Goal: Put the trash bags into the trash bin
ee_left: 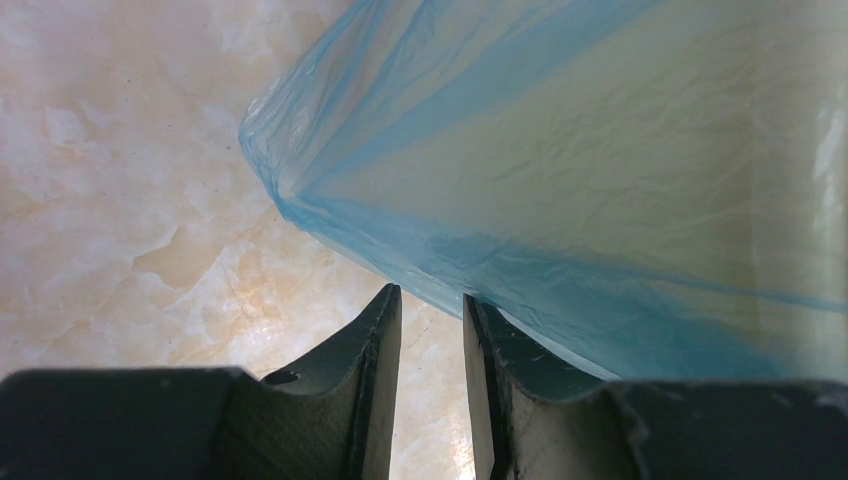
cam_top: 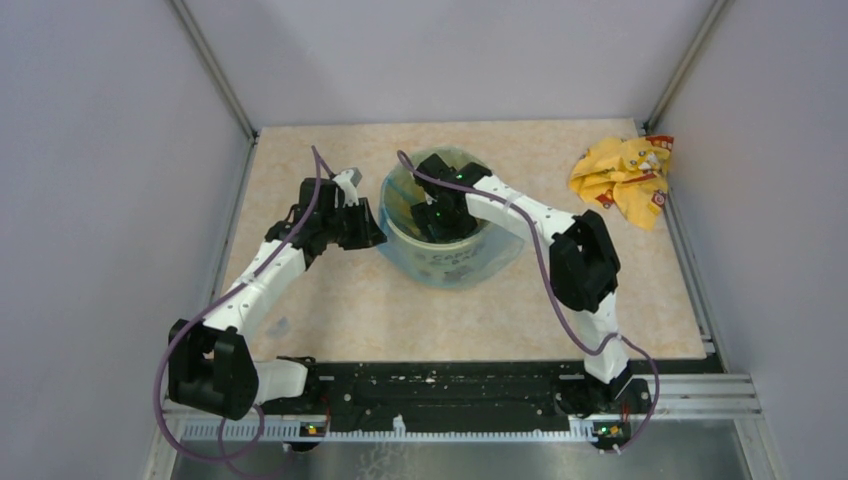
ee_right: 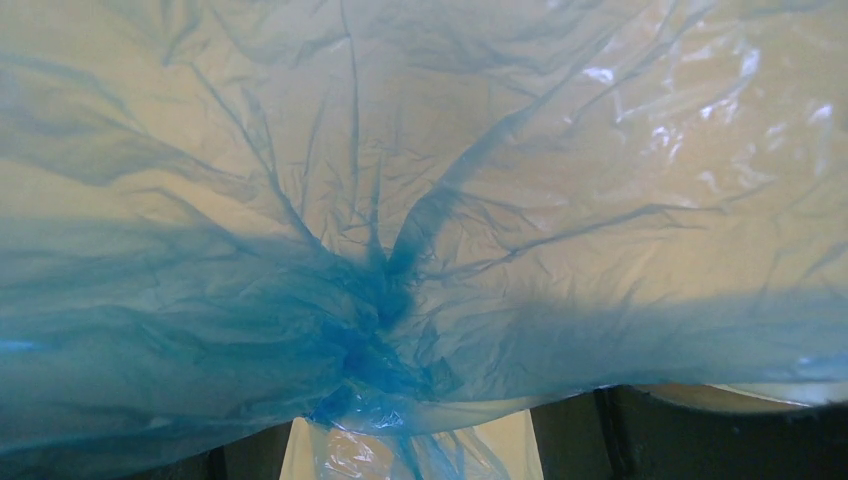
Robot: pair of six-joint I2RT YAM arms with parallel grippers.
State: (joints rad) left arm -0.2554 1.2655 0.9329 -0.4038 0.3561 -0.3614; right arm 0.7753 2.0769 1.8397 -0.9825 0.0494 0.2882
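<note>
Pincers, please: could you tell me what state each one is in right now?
Left pincer: slightly open, gripping nothing.
Right pincer: mostly open; the blue trash bag hides its tips.

Top looks down, wrists close on bag (ee_right: 400, 250)

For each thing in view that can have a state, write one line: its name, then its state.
trash bag: spread inside the bin, edge draped over the rim, film bunched near the right gripper
trash bin: upright, lined with the bag
left gripper: beside the bin, slightly open, empty
right gripper: down inside the bin, mostly open, tips hidden by film
yellow-and-red wrapper: crumpled, lying apart from the bin
</note>
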